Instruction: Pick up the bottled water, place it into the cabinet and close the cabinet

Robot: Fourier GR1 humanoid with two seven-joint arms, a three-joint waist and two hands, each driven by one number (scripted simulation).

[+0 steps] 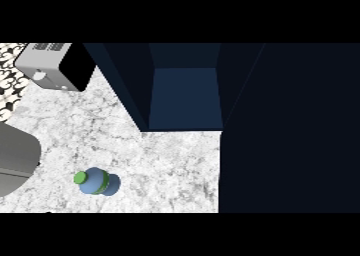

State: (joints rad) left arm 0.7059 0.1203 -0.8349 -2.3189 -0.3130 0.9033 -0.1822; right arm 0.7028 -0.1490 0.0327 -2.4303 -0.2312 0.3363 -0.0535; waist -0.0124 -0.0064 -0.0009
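Where the marble counter (175,165) runs toward its near edge, the bottled water (96,181) stands upright in the near left part, seen almost straight from above. Its green cap (80,177) sits toward the left over a blue body with a green band. It stands alone on bare marble, touching nothing.

Toward the far edge, the cabinet (187,97) stands open, dark blue, with its lighter blue inner floor showing between two dark side walls. Its front edge meets the marble near the counter's middle. A broad dark panel (294,130), apparently the cabinet's door, covers the counter's whole right side from far edge to near edge. The bottle is well apart from the opening, nearer and to the left of it.

At the far left corner sits a toaster (54,65), silver-fronted with a black side, and beyond it lies a strip of black-and-white patterned tile (2,65).

A grey rounded shape (9,160) comes in at the left edge, near the bottle but apart from it; whether it is a forearm cannot be told. Neither hand shows, so the state of the fingers cannot be told.
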